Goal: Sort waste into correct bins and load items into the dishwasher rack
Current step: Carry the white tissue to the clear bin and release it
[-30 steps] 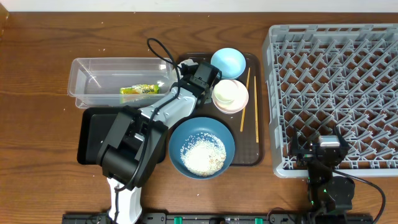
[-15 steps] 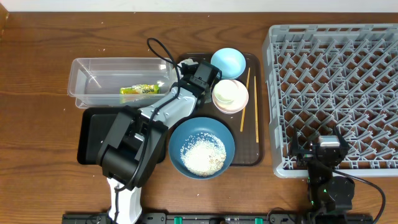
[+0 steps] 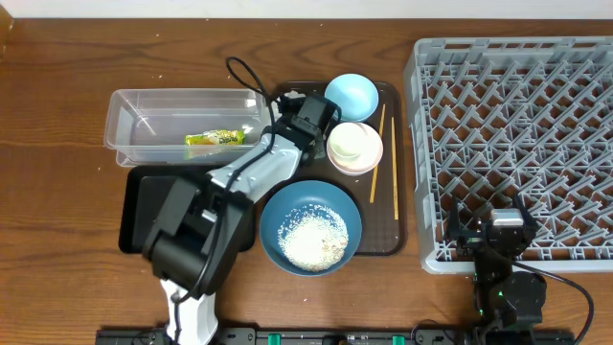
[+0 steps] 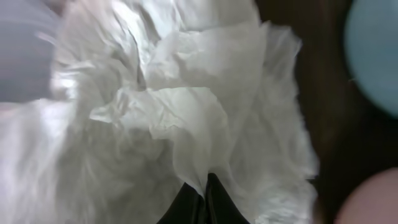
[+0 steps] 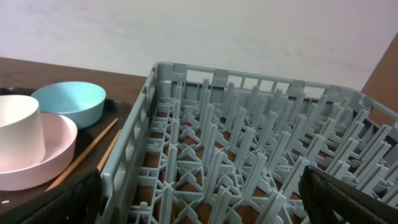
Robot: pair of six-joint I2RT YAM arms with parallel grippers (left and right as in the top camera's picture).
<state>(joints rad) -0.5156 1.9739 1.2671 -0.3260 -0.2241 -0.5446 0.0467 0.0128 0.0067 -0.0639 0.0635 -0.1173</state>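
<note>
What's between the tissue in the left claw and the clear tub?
Nothing visible. The left claw is shut on the tissue at the brown tray's corner nearest the clear tub. The tub is open-topped and holds only the wrapper.

Overhead: fixed, straight down, high enough to take in most of the work area (image 3: 57,220). Dishwasher rack (image 3: 512,144) sits at 3 o'clock, clear tub (image 3: 182,120) at 10.

Left wrist cam: pointing down, jammed right against the crumpled tissue (image 4: 168,106), which fills the frame, blurred. Light-blue bowl (image 4: 376,56) clips in at 2 o'clock.

Right wrist cam: low, near level, close behind the rack's edge, facing over it to the wall (image 5: 186,31).

All three share that bowl. Overhead and right wrist also share the rack, pink-rimmed bowl (image 5: 37,168) and cup (image 5: 18,134).
</note>
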